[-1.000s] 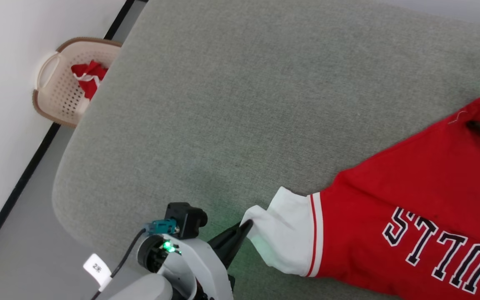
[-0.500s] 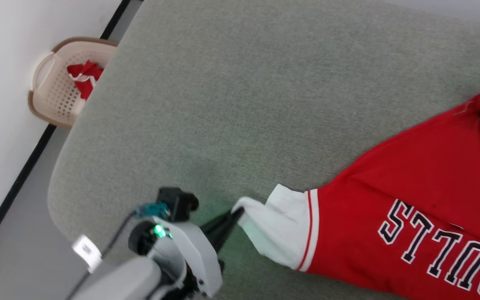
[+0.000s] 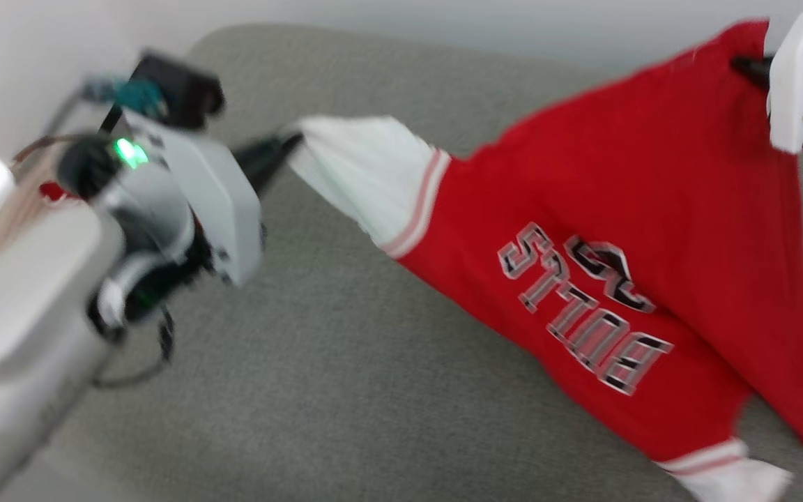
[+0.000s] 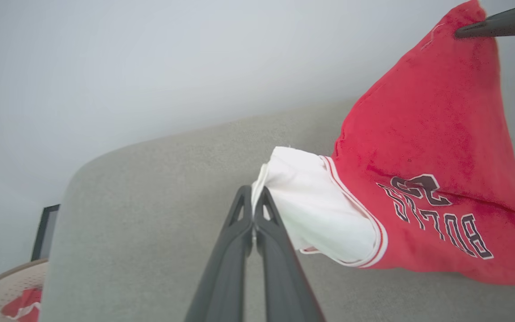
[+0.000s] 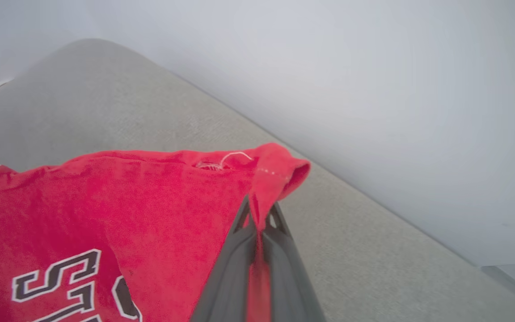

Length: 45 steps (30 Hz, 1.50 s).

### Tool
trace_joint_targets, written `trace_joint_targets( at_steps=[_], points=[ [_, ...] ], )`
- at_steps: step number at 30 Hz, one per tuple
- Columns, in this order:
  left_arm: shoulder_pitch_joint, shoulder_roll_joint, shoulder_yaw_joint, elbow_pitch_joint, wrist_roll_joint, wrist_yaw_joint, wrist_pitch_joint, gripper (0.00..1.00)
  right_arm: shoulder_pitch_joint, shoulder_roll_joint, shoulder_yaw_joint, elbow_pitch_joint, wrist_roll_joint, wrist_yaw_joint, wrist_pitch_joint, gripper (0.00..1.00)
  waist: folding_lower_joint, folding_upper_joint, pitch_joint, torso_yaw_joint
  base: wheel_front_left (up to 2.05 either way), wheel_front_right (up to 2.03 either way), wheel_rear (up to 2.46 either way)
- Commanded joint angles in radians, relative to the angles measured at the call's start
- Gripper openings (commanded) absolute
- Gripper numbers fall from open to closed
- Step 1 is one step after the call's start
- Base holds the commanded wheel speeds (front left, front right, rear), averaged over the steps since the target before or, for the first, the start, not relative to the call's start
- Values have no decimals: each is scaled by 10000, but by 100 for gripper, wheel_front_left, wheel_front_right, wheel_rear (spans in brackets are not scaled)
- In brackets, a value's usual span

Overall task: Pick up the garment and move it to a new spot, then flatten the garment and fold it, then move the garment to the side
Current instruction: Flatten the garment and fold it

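The red garment (image 3: 638, 209) with black "BULLS" lettering hangs in the air above the grey table (image 3: 318, 390), stretched between both grippers. My left gripper (image 3: 288, 143) is shut on the end of its white sleeve (image 3: 363, 171), the same pinch showing in the left wrist view at the left gripper (image 4: 254, 197) and the sleeve (image 4: 315, 210). My right gripper (image 3: 746, 64) is shut on a red corner at the upper right, also seen in the right wrist view as the right gripper (image 5: 257, 210) on the red cloth (image 5: 119, 201). The lower sleeve (image 3: 722, 474) trails down to the table.
A beige basket (image 4: 7, 290) holding a small red-and-white cloth (image 4: 18, 306) sits past the table's left end in the left wrist view. A pale wall (image 5: 373, 89) runs behind the table. The head view is blurred by motion.
Both grippers have lifted the garment off the table, so it now hangs stretched between them. The head camera has also swung, shifting the whole picture.
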Motion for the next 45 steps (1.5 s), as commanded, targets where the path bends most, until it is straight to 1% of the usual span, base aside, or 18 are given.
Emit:
trace_joint_targets(
  at_steps=[1, 6, 9, 15, 17, 19, 25, 28, 31, 35, 37, 39, 42, 43, 45],
  points=[
    [-444, 109, 46, 249, 172, -90, 205, 0, -170, 21, 43, -42, 52, -10, -289, 0, 0, 0, -863, -850, 0, 0, 0],
    [-2078, 4, 52, 1634, 731, -302, 743, 0, -595, 166, -153, 110, 178, -10, -1582, 0, 0, 0, -1446, -1289, 0, 0, 0],
    [-2931, -179, -36, 2554, 1187, -409, 756, 0, -869, 204, -242, 449, -17, -10, -2363, 0, 0, 0, -1771, -1479, 0, 0, 0],
    [-4345, -596, -268, 4292, 2027, -561, 504, 0, -1283, 686, -648, 1383, -156, -10, -3509, 0, 0, 0, -2289, -1806, 0, 0, 0],
    [-4680, -734, -261, 4787, 2207, -572, 276, 0, -1373, 844, -698, 1616, -200, -10, -3643, 0, 0, 0, -2403, -1917, 0, 0, 0],
    [-4961, -861, -297, 5150, 2322, -701, 89, 0, -1466, 999, -777, 1640, -37, -10, -3617, 0, 0, 0, -2446, -2015, 0, 0, 0],
    [-5726, -1054, -268, 5791, 2520, -948, -245, 0, -1659, 987, -877, 1457, 263, -10, -3456, 0, 0, 0, -2276, -2186, 0, 0, 0],
    [-6119, -1078, -262, 6031, 2626, -1025, -422, 0, -1755, 861, -923, 1282, 262, -10, -3415, 0, 0, 0, -1957, -2261, 0, 0, 0],
    [-6578, -1095, -178, 6163, 2706, -1070, -598, 0, -2045, 721, -1059, 1141, 266, -10, -3349, 0, 0, 0, -1374, -2347, 0, 0, 0],
    [-7087, -1136, -46, 6340, 2759, -1119, -938, 0, -2443, 672, -1236, 1116, 32, -10, -3323, 0, 0, 0, -326, -2464, 0, 0, 0],
    [-7372, -1159, 10, 6428, 2837, -1074, -1132, 0, -2734, 733, -1398, 1216, -92, -10, -3398, 0, 0, 0, 303, -2532, 0, 0, 0],
    [-7702, -1191, 84, 6549, 2915, -989, -1304, 0, -3053, 856, -1527, 1380, -345, -10, -3474, 0, 0, 0, 994, -2636, 0, 0, 0],
    [-8149, -1236, 55, 6797, 3217, -936, -1863, 0, -3518, 1286, -1707, 1923, -834, -10, -3904, 0, 0, 0, 1924, -2894, 0, 0, 0],
    [-8274, -1258, 26, 6934, 3369, -881, -2177, 0, -3610, 1496, -1730, 2162, -1044, -10, -4157, 0, 0, 0, 2146, -3000, 0, 0, 0],
    [-8697, -1369, 44, 7212, 3606, -738, -2749, 0, -4073, 1827, -1966, 2681, -1501, -10, -5090, 0, 0, 0, 2567, -3156, 0, 0, 0]
  ],
)
